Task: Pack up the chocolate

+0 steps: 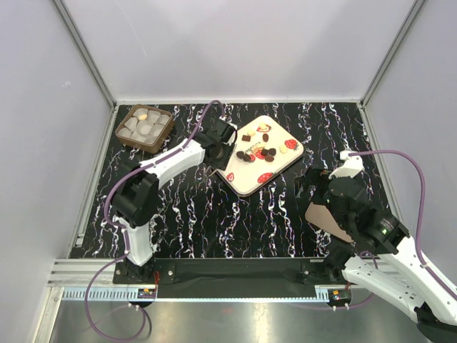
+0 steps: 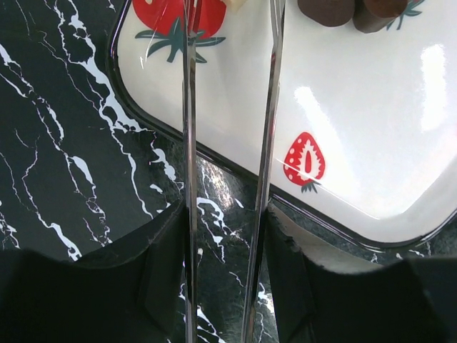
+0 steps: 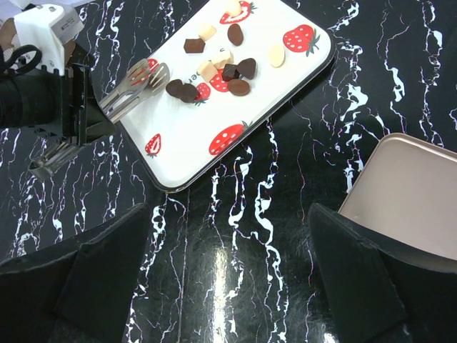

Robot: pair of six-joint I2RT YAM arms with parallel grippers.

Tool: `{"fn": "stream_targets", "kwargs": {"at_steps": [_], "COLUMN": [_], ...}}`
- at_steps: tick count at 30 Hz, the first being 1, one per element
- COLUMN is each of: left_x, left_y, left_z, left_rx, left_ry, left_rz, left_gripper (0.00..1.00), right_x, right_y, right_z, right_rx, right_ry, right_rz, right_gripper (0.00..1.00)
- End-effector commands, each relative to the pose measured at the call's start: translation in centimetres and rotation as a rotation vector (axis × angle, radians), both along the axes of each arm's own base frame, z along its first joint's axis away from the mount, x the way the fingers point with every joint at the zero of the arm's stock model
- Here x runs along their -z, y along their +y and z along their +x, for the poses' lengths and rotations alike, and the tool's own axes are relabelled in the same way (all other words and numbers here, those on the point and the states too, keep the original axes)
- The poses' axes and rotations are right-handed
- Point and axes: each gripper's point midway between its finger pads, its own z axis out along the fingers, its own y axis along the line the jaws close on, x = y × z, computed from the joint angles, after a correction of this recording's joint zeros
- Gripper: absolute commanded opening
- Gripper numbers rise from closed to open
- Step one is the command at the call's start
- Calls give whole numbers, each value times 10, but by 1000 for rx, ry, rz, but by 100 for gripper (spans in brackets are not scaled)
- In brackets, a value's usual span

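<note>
The chocolate (image 1: 257,152), several small dark, tan and cream pieces, lies on a white strawberry-print tray (image 1: 275,175) at the table's middle. My left gripper (image 1: 216,138) is shut on metal tongs (image 3: 136,80). Their blades (image 2: 268,143) run out over the tray's near-left edge (image 2: 171,132). The tips stand slightly apart beside two dark pieces (image 3: 182,90), and I see a cream piece between them. Dark pieces (image 2: 328,8) show at the top of the left wrist view. My right gripper (image 3: 228,211) hangs open over bare table, right of the tray (image 3: 186,143), holding nothing.
A brown box (image 1: 145,128) with white paper cups stands at the back left, one tan piece in it. A flat tan lid (image 3: 407,193) lies under the right arm. Grey walls enclose the black marbled table (image 1: 214,214).
</note>
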Motion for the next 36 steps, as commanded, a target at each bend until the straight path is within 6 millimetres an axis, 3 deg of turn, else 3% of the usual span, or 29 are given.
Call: {"fn": "stream_targets", "kwargs": {"at_steps": [1, 11, 24, 28, 30, 31, 36], "left_x": [-16, -20, -86, -102, -103, -116, -149], "left_y": [-5, -4, -1, -1, 10, 12, 69], "left_z": [22, 16, 9, 16, 24, 32, 71], "left_rx": [-12, -6, -12, -9, -34, -48, -187], "left_ry": [-75, -61, -141, -183, -178, -204, -259], "left_rz": [-15, -24, -91, -104, -72, -78, -86], "left_gripper": [49, 43, 39, 39, 39, 39, 39], "right_x": [-9, -9, -12, -13, -13, -13, -13], "right_y": [-1, -2, 2, 2, 4, 4, 4], "right_z": [6, 5, 3, 2, 2, 2, 2], "right_rx": [21, 22, 11, 7, 3, 3, 1], "right_ry": [-40, -41, -39, -40, -42, -41, -40], "right_rz": [11, 15, 44, 53, 58, 58, 56], "right_gripper": [100, 100, 100, 100, 100, 100, 100]}}
